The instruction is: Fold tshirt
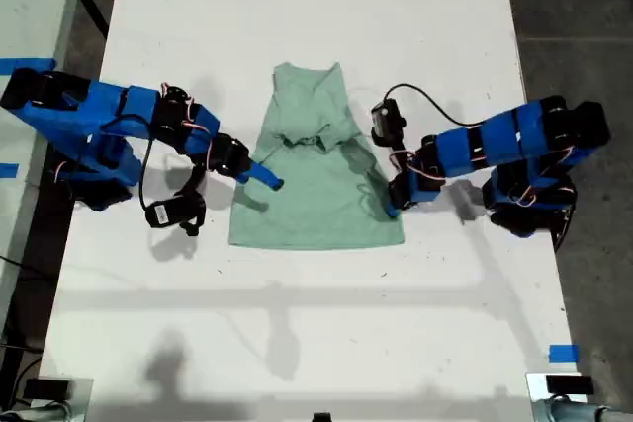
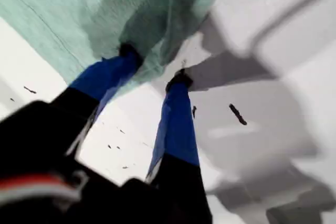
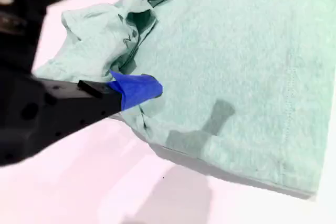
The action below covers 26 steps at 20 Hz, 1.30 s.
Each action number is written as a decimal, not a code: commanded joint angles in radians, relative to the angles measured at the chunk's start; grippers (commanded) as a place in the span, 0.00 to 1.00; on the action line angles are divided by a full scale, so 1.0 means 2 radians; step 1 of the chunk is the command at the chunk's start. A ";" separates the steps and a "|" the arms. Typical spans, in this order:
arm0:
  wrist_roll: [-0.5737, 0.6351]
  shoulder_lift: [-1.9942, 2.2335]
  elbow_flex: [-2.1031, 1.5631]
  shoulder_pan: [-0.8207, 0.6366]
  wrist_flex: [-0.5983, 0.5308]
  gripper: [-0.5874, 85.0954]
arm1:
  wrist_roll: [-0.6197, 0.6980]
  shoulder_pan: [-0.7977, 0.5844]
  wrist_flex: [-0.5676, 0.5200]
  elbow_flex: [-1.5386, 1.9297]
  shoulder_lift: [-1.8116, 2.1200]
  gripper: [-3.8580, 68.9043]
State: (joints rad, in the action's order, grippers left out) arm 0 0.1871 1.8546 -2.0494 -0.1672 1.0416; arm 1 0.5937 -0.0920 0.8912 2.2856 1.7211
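We're pinching the tshirt [image 1: 316,180] edges on the bench [image 1: 316,7]: my first gripper [image 2: 153,66] part-open at the hem, my second gripper [image 3: 137,91] state unclear. Clamp both fully before lifting.

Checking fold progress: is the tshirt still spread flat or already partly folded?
Partly folded. The tshirt has both sleeves tucked inward, bunched below the collar; its lower body lies flat on the table.

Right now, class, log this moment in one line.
tshirt: lying flat, sleeves bunched inward | my first gripper: open at its edge | my second gripper: at opposite edge, jaws unclear
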 commanded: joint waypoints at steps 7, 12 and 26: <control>-0.010 0.024 0.010 0.011 0.012 0.40 | -0.031 0.033 0.202 -0.089 0.110 0.04; -0.011 0.027 0.012 0.012 0.011 0.40 | -0.044 0.058 0.209 -0.196 0.094 0.04; -0.018 0.044 0.021 0.021 0.025 0.40 | -0.031 0.054 0.255 -0.581 -0.274 0.45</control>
State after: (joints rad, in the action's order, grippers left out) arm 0 0.1626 1.8745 -2.0494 -0.1350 1.0753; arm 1 0.5062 0.0261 1.3376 1.1950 1.0677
